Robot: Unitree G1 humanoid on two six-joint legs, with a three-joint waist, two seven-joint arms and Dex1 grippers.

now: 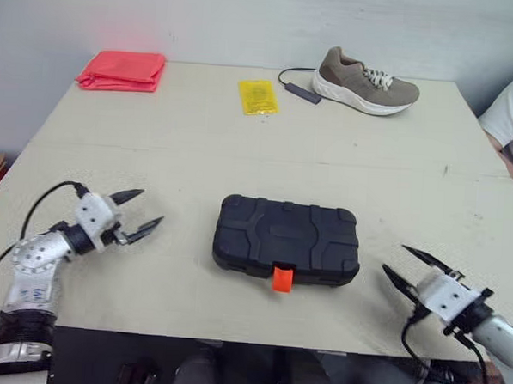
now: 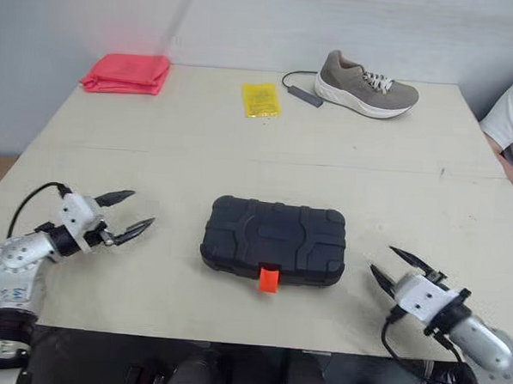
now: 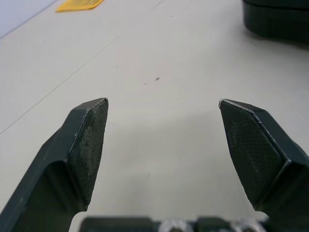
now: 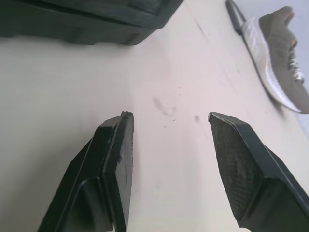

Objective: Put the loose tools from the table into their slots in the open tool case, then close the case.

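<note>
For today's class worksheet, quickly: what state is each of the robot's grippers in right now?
Left gripper: open, holding nothing.
Right gripper: open, holding nothing.

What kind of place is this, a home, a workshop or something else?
Most likely a robot test room or lab, not a workshop. A plain table stands against a bare wall, and on it lie unrelated props: a sneaker, a folded red cloth and a closed black tool case.

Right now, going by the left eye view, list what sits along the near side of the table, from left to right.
left hand → black tool case, closed → right hand
</note>
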